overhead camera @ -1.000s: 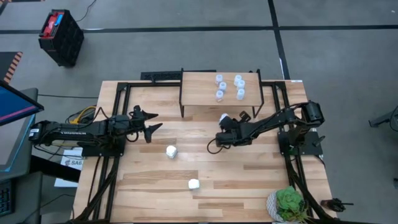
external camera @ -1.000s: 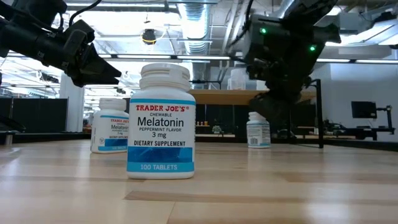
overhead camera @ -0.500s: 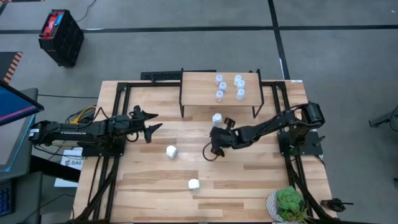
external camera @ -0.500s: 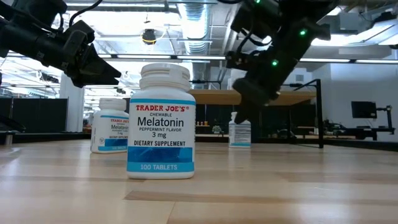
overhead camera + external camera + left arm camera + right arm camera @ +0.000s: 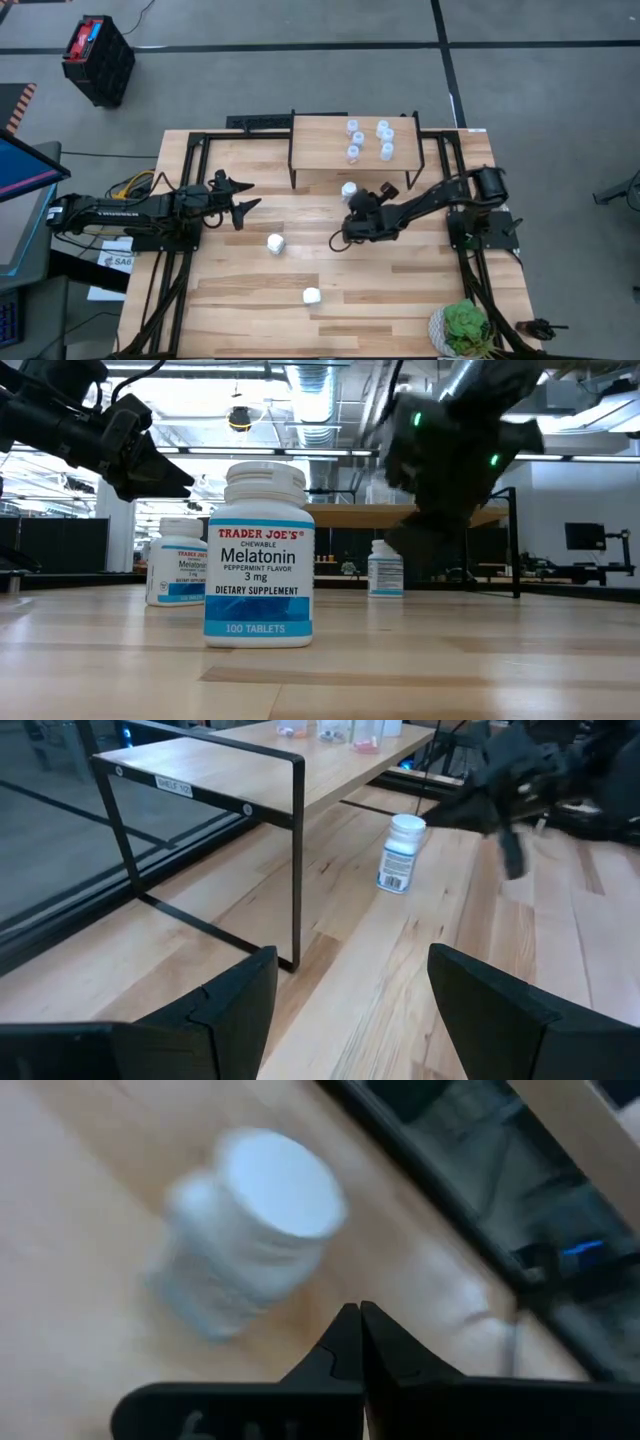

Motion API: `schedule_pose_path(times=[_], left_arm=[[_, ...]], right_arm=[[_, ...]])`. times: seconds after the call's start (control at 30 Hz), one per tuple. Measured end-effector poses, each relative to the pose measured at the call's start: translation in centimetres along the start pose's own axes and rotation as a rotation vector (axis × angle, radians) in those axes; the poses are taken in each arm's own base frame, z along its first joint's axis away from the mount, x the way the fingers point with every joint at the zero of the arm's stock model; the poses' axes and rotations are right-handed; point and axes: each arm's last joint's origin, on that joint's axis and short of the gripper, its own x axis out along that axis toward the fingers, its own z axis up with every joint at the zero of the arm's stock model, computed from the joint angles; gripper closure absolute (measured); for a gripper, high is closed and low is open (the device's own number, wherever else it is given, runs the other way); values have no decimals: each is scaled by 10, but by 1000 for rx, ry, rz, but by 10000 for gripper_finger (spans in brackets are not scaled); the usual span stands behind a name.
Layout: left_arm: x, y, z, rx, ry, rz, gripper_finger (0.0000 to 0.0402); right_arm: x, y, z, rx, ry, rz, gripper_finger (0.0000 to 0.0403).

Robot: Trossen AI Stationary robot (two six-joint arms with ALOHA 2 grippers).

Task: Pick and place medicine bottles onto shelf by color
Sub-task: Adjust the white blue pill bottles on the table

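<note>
On low light-wood shelf [image 5: 350, 145]: six small pale-blue-topped bottles [image 5: 368, 139] sitting; three white bottles [image 5: 276, 243] waiting on worktop [image 5: 400, 280]; right end effector [image 5: 350, 208] pinched together empty, left end effector [image 5: 243, 198] spread apart.

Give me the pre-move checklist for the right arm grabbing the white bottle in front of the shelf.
1. Right gripper open for a grasp: not ok; its fingertips are shut together.
2. White bottle upright: ok; it stands on the table in the low view.
3. Bottle free of the gripper: ok; it sits just beside the fingertips, not held.
4. Room on the shelf: ok; the small bottles crowd its right half, the left half is bare.
5. Left gripper out of the way: ok; it hovers open at the table's left.
6. Other two white bottles clear of the path: ok.
</note>
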Motion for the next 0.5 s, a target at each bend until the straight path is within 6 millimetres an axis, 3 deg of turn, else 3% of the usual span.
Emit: schedule_pose_path(times=[0.23, 0.5], left_arm=[[0, 1, -3, 10, 24, 5, 155], [0, 1, -4, 19, 34, 14, 155]], right_arm=[[29, 12, -3, 38, -16, -70, 397], [28, 26, 10, 11, -79, 41, 397]])
